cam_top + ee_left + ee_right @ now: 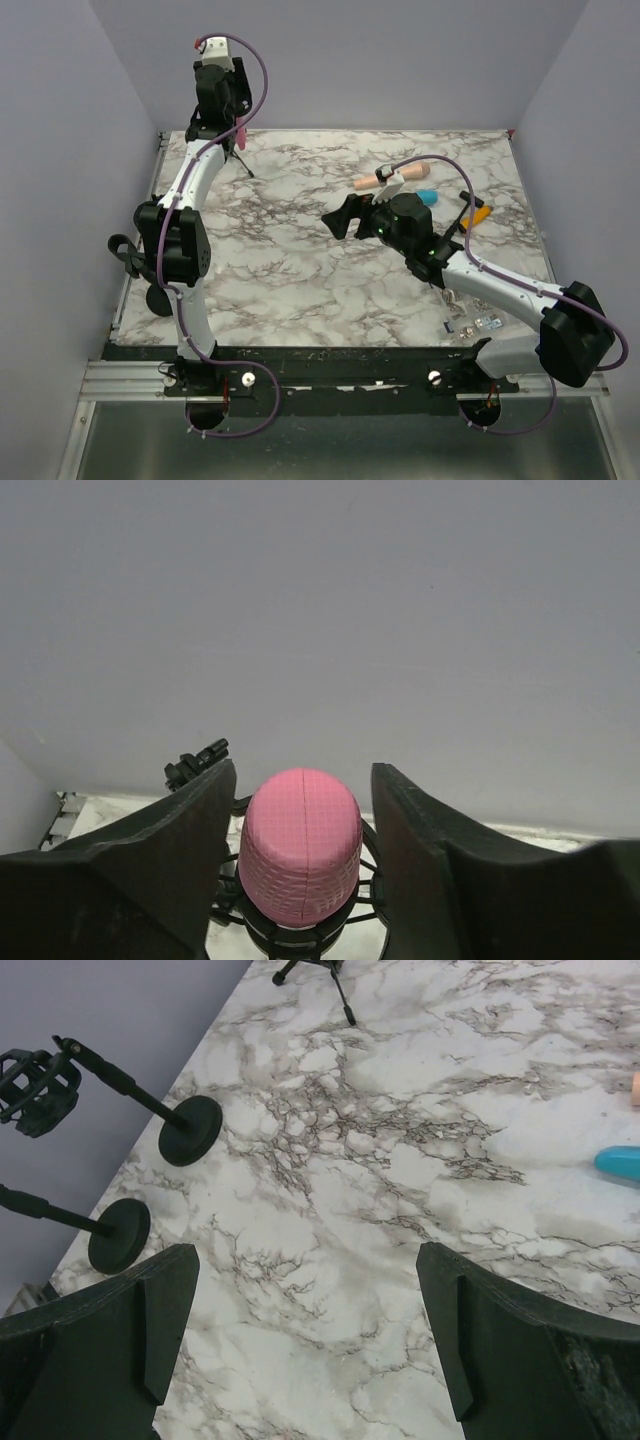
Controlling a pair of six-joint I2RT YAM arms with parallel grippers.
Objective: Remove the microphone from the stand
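The pink microphone [300,845] stands upright in the black shock mount [300,935] of its stand. In the top view the microphone [241,135] shows as a pink sliver at the table's far left, above the stand's tripod legs [243,162]. My left gripper [302,780] straddles the microphone's head, one finger close on each side with a thin gap on both. From above, the left gripper [222,105] hangs over the stand. My right gripper [345,215] hovers over the middle of the table, and the right gripper [305,1260] is wide open with only marble between its fingers.
A peach microphone [385,178], a blue one [425,197] and an orange one [478,215] lie at the back right. Two round-based stands [190,1130] [118,1235] sit at the left edge, one carrying an empty shock mount [38,1085]. Small clips [470,322] lie near the right front.
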